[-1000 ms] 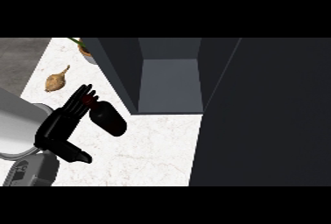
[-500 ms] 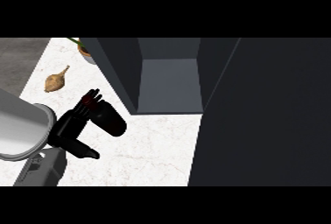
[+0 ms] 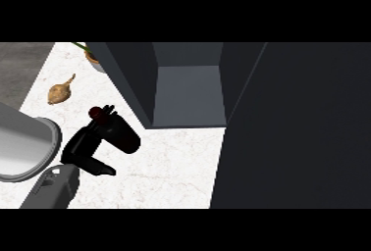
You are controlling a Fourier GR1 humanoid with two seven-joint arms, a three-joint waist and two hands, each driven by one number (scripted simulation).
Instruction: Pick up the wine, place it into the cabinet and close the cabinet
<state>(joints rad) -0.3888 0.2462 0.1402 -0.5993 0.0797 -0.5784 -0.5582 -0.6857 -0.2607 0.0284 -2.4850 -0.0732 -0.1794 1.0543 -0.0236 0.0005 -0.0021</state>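
The wine bottle [image 3: 123, 138] is dark with a red top and stands on the counter by my open left hand [image 3: 81, 146], left of the cabinet. The hand's fingers reach out behind the bottle's neck end and the thumb sticks out below. The bottle's body points down and right, over the white counter [image 3: 167, 166]. The dark grey cabinet [image 3: 187, 93] stands open just right of the bottle, its inside bare. Its dark door [image 3: 297, 127] fills the right side of the view. My right hand does not show.
A large grey rounded shape [image 3: 22, 147] sits at the left edge, close beside my left forearm [image 3: 51, 188]. A tan root-like item [image 3: 60, 91] lies on the counter at the back left, and a potted plant [image 3: 91, 55] stands at the cabinet's far left corner.
My left forearm has shifted a little to the right, towards the bottle, which still stands in the same place. The grey shape at the left edge takes up about as much of the view as before.
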